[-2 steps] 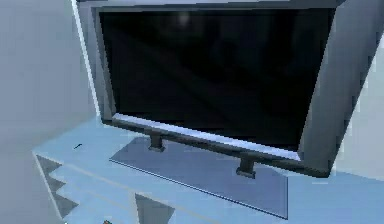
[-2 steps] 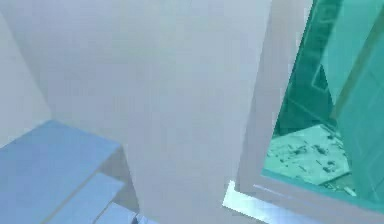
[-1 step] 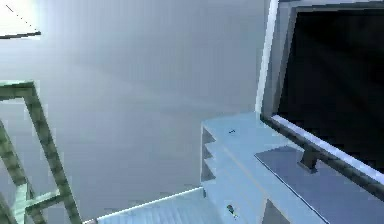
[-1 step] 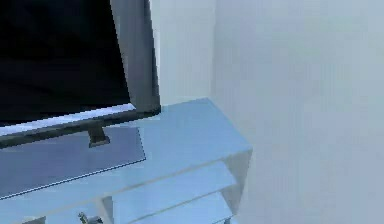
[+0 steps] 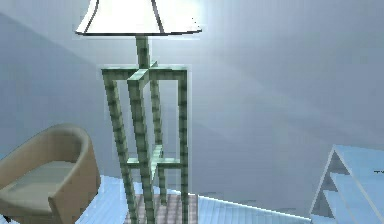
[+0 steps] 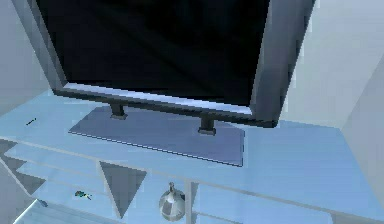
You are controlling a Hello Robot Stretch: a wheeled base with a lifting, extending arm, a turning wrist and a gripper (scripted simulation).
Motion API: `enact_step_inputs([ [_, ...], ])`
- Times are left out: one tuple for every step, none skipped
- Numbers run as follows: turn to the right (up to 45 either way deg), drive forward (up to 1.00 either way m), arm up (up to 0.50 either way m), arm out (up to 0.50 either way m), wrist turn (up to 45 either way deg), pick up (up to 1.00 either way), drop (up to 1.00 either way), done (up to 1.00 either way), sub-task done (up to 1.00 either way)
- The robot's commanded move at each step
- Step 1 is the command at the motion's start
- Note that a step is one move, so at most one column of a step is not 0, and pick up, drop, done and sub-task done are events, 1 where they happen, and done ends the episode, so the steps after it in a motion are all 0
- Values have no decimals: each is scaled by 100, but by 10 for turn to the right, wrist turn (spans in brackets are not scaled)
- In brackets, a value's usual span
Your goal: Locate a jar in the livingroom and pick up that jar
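— What lies ahead?
— A floor lamp beside an armchair, likely set there to light the seat.
— And to the arm's side?
— A television tops a stand. A grey round vessel, probably the jar, sits in an open shelf beneath it. How the jaws stand, I cannot tell.
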Motion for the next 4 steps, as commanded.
enact_step_inputs([
  [0,0,32,0,0,0,0,0,0],
  [0,0,0,34,0,0,0,0,0],
  [0,0,0,0,450,0,0,0,0],
  [0,0,0,0,450,0,0,0,0],
])
